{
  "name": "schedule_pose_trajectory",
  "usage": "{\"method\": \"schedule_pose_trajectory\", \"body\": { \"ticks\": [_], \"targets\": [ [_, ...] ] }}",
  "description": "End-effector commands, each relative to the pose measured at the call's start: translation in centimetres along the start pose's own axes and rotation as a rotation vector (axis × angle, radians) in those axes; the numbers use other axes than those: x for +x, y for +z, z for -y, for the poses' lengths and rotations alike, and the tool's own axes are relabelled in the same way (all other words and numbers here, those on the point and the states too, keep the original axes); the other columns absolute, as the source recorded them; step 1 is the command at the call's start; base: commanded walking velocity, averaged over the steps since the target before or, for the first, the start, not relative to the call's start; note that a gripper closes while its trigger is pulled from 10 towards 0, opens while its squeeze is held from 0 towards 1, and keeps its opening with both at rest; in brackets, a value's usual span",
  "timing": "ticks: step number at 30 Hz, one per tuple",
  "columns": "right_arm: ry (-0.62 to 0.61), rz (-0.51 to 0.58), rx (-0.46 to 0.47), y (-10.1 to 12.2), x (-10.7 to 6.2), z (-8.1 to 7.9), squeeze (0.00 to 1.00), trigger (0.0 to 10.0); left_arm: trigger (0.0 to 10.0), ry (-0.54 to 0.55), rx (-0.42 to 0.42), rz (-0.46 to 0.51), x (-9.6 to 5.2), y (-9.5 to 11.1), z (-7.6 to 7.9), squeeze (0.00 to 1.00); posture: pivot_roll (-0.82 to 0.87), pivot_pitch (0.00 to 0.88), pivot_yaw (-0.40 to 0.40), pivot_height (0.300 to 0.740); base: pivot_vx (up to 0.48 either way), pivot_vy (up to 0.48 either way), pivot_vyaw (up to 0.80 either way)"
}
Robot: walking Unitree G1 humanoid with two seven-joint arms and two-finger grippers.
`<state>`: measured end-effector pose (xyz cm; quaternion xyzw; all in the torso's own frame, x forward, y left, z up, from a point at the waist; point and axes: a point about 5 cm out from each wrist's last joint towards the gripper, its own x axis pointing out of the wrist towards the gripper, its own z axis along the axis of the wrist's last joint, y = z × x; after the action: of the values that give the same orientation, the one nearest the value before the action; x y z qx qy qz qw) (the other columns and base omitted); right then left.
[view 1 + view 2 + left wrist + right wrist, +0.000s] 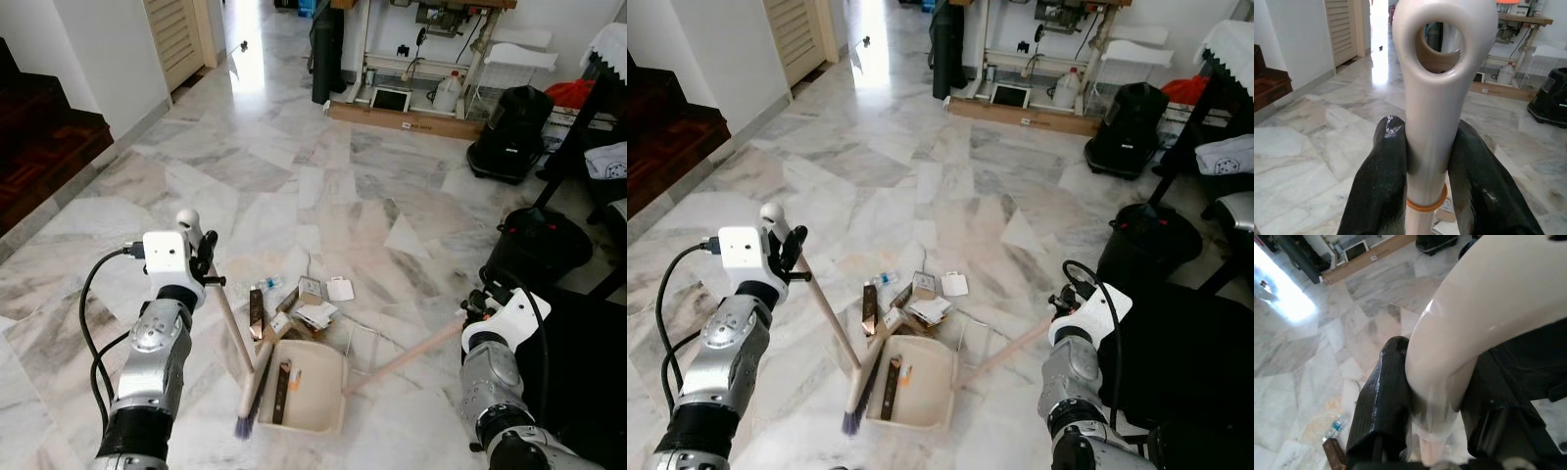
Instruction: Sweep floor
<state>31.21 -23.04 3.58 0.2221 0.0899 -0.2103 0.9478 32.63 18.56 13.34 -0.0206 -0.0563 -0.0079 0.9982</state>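
Your left tool (1427, 161) grips the broom (233, 328) near its handle top; its bristles rest beside the dustpan (315, 392) on the marble floor (294, 186). Your right tool (1432, 396) clamps the dustpan's handle.

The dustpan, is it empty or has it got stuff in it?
Not empty. The dustpan holds a dark brown stick-like piece and a small scrap; more litter lies on the floor beyond it.
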Motion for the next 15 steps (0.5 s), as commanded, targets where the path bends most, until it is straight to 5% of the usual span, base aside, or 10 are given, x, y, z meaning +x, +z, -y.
{"method": "schedule_pose_trajectory", "body": {
  "ticks": [1,15],
  "targets": [
    [0.019,0.072,0.082,2.0,0.7,-0.5,0.0,10.0,10.0,-0.005,-0.017,0.056,0.6,1.0,0.3,0.0,0.02,0.0,-0.034,0.74,0.0,0.0,0.0],
    [0.062,0.135,0.102,3.7,1.1,-0.8,0.0,10.0,10.0,-0.016,-0.09,0.092,1.3,1.8,0.5,0.0,0.01,0.0,-0.02,0.74,0.0,0.0,0.0]
  ]
}}
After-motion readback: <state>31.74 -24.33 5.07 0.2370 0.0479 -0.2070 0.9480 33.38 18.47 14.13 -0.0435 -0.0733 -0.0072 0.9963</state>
